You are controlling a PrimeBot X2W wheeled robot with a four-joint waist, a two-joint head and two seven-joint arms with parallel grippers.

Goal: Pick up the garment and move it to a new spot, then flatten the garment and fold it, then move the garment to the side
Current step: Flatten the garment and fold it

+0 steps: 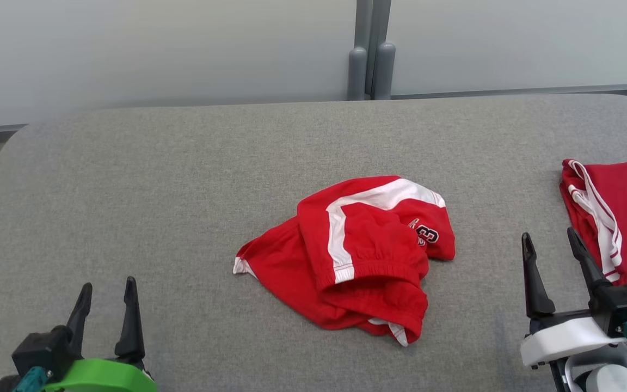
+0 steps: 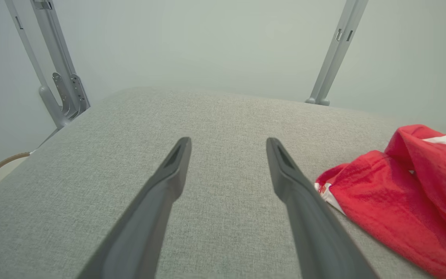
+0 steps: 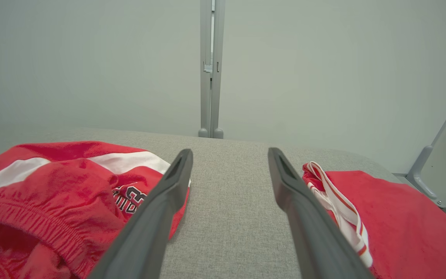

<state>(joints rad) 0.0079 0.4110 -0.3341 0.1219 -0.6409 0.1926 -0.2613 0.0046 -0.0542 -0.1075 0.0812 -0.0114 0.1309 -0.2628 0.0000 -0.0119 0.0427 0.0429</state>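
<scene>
crumpled red garment (image 1: 357, 256) with white stripes sits bunched about mid-table on the grey fabric surface (image 1: 155, 190). elastic waistband faces the robot, number print on its right side. left gripper (image 1: 109, 283) low at near left, jaws wide, nothing in them, well apart from the garment. right gripper (image 1: 548, 234) at near right, jaws wide too, empty, pointing into the gap between the garment and a second red piece (image 1: 626, 212) lying flatter at the right edge. grey posts (image 1: 370, 60) stand behind the far edge.
</scene>
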